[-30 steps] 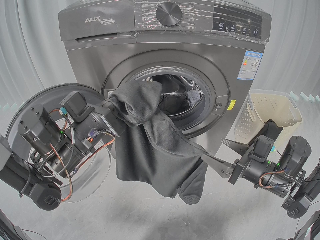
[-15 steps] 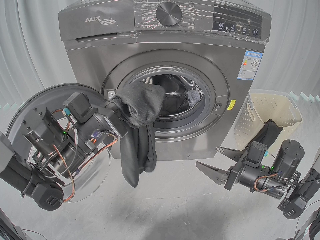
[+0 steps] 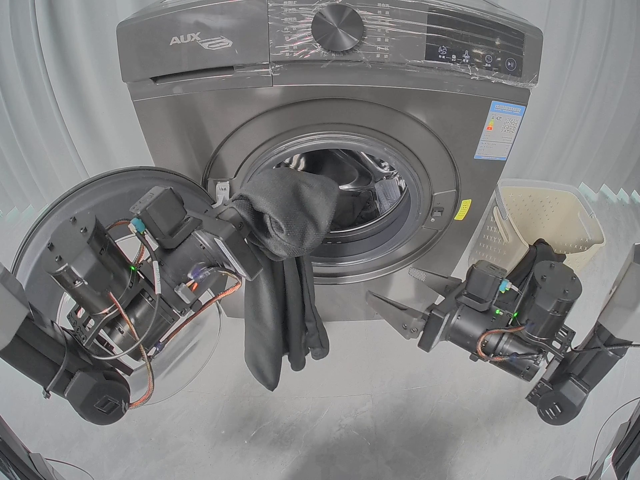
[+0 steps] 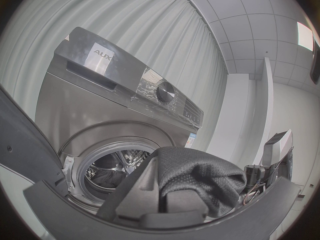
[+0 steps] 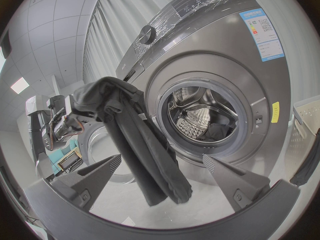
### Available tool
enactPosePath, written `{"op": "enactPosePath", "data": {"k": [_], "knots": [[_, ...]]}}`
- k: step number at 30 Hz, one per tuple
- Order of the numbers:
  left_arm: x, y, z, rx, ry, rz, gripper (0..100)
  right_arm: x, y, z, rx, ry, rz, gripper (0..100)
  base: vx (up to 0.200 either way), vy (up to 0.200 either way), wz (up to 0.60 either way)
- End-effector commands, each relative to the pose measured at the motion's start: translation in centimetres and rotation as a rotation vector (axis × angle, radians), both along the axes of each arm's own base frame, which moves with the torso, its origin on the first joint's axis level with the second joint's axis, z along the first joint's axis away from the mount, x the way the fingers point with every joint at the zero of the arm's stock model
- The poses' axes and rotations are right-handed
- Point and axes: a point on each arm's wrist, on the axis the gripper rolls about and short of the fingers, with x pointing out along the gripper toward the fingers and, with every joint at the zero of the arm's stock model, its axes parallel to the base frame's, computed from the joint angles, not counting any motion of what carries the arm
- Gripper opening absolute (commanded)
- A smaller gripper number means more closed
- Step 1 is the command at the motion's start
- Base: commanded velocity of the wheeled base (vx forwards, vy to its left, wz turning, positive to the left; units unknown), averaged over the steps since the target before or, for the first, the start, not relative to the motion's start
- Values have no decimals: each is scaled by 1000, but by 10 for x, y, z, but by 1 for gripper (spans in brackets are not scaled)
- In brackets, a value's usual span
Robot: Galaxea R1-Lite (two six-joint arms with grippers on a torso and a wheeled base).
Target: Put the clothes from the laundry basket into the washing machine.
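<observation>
Hanging from the left gripper (image 3: 235, 216), a dark garment (image 3: 287, 211) sits bunched at the lower left rim of the washing machine (image 3: 320, 101) opening, its upper fold leaning into the mouth of the drum (image 3: 363, 181) while the rest drops in a long strip down the front panel, clear of the floor. The left jaws are clenched on the cloth, which wraps over the fingers; in the left wrist view the fabric (image 4: 200, 177) is heaped over that gripper (image 4: 166, 197). The round door (image 3: 87, 195) stands swung wide open on the robot's left, behind the left arm. Inside the drum lies 1 more dark piece of clothing (image 5: 216, 132). The right gripper (image 3: 391, 285) hovers low in front of the machine, to the right of the dangling cloth and apart from it, its 2 fingers (image 5: 233, 180) spread wide with nothing between them. The cream laundry basket (image 3: 567, 218) stands at the machine's right side, with another dark garment (image 3: 537, 258) draped over its near rim
</observation>
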Motion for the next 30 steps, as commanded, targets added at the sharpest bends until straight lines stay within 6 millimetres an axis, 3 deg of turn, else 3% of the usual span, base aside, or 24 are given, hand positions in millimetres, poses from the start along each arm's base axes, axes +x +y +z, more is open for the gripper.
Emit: {"op": "enactPosePath", "data": {"k": [1,16,30], "knots": [[-1,-5,2,-3,-7,-19,0,30,26,-19,-5,5,1,100,0,0,0],[-5,-11,1,-3,-5,-41,0,56,91,-51,2,-16,130,100,0,0,0],[-6,-13,1,-1,-3,-48,0,58,123,-63,-2,-14,184,100,0,0,0]]}}
